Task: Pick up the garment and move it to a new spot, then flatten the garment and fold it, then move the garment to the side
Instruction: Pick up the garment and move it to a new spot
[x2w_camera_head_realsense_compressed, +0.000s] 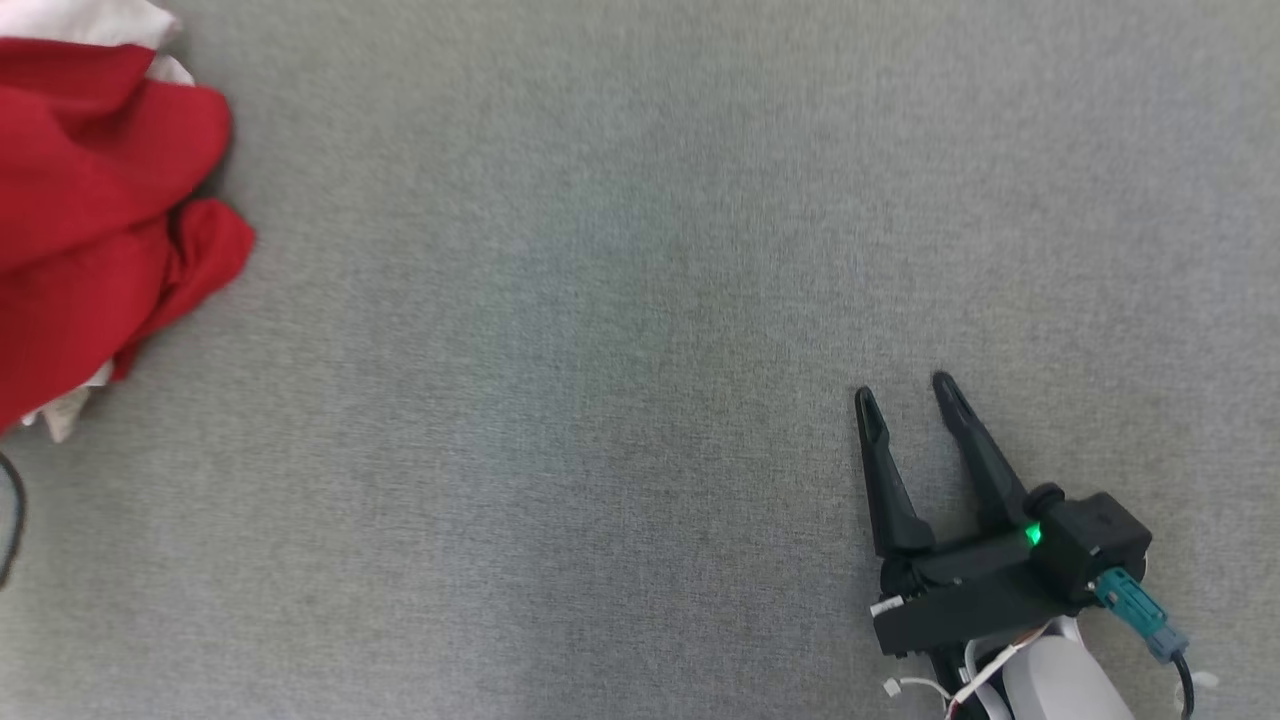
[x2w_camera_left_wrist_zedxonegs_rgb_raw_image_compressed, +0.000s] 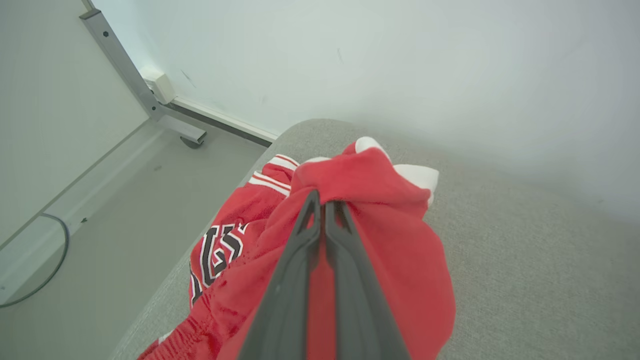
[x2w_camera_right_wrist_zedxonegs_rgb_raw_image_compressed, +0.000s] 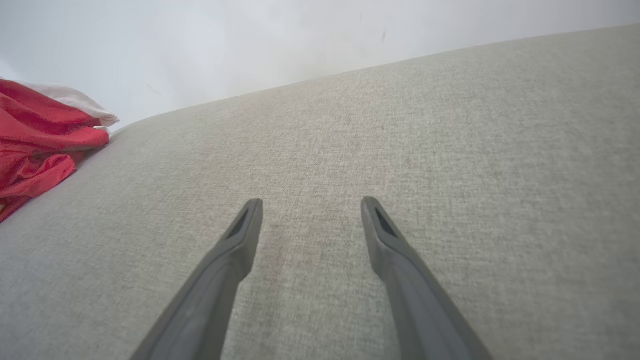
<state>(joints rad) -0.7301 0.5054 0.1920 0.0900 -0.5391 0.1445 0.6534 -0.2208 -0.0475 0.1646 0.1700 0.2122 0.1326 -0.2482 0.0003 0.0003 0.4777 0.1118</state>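
At the left edge of our grey tabletop (x2w_camera_head_realsense_compressed: 600, 400) we list one crumpled red garment (x2w_camera_head_realsense_compressed: 100, 230), left gripper (x2w_camera_left_wrist_zedxonegs_rgb_raw_image_compressed: 323, 200) fingers clamped on its top fold, presumably for lifting; right gripper (x2w_camera_head_realsense_compressed: 903, 388) well apart, fingers spread.

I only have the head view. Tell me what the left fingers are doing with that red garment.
Observer: The left fingers are shut, pinching a fold of the garment.
Operator: Describe the side of it I can't see.
Observer: It carries black-and-white lettering and lies at the edge of the grey surface.
Operator: Report what's past that edge.
Observer: A metal frame stands on the floor there.
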